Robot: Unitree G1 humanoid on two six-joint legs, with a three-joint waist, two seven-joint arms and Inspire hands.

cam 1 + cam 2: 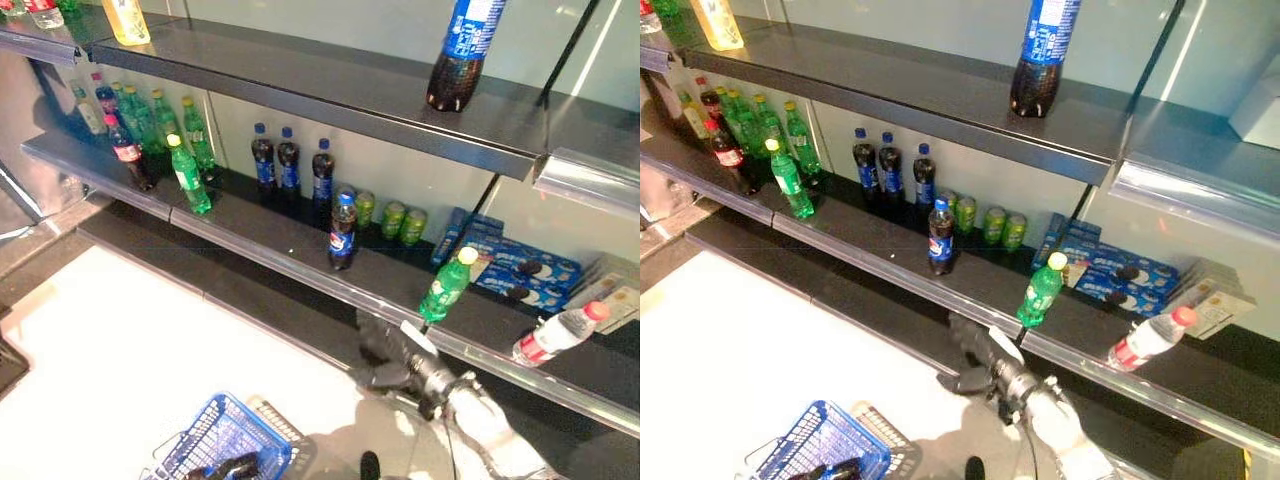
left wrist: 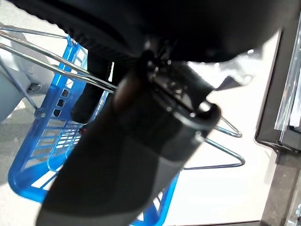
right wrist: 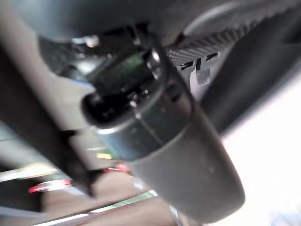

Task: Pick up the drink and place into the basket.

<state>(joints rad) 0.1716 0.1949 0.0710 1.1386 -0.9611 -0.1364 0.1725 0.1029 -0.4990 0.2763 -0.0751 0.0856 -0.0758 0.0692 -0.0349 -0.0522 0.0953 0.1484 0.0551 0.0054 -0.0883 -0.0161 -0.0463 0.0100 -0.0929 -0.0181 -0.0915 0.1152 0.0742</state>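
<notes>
On the shelves stand at least six cola bottles [image 1: 343, 232], three green cans [image 1: 394, 219], one blue basket [image 1: 222, 437] on the floor, and one water bottle [image 1: 556, 335].

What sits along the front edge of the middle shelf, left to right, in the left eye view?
Red-label cola bottle → green soda bottle → blue-label cola bottle → tilted green bottle → clear water bottle standing upright.

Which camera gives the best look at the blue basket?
The left wrist view: the blue basket shows up close with its wire handles, the left hand at them. Both eye views catch only its top at the bottom edge. The right wrist view shows only a blurred bit of it.
</notes>
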